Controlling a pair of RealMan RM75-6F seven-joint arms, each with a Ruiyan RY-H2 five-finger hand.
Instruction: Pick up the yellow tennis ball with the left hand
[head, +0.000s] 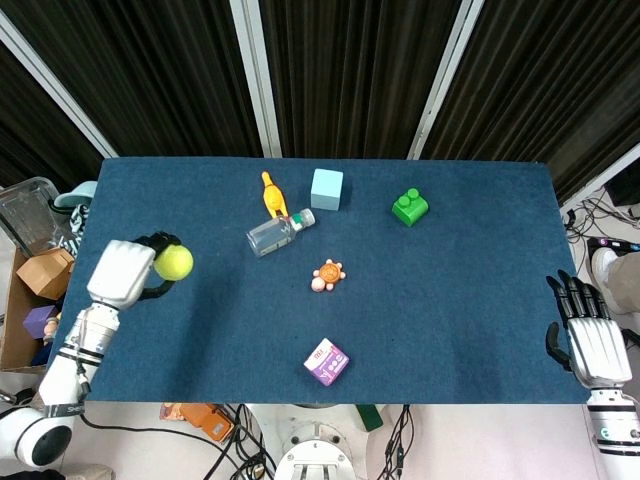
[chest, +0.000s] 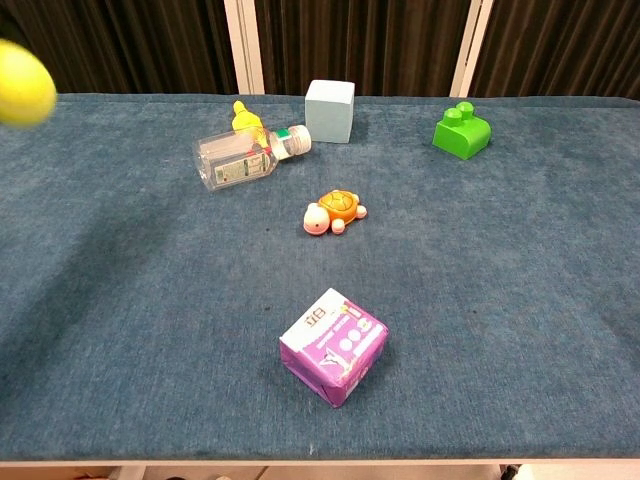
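Note:
The yellow tennis ball (head: 173, 262) is up off the blue table (head: 450, 290), held in my left hand (head: 128, 272) at the table's left side. Dark fingers wrap around the ball from the left. In the chest view only the ball (chest: 24, 83) shows, at the top left edge; the hand itself is out of that frame. My right hand (head: 590, 335) rests past the table's right front corner, fingers apart, holding nothing.
On the table lie a clear plastic bottle (head: 277, 233), a yellow toy (head: 272, 193), a pale blue cube (head: 326, 188), a green brick (head: 409, 207), an orange turtle (head: 327, 275) and a purple box (head: 326, 361). Boxes and clutter (head: 40, 275) stand left of the table.

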